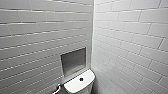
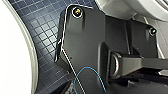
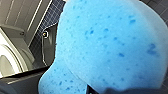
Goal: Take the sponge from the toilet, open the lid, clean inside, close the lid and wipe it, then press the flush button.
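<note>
Tiled walls [image 1: 37,37], toilet [image 1: 75,86] cropped, sponge [image 3: 107,45] blurred

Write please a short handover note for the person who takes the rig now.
Right gripper: shut on the sponge, held clear of the toilet.
Left gripper: cannot be read; that wrist is above the dark tiled floor.
Flush button sits mid tank top.
Done: sponge picked up.
Whether the lid is open, I cannot tell.
Left, seemingly: cleaning, wiping, flushing.
</note>
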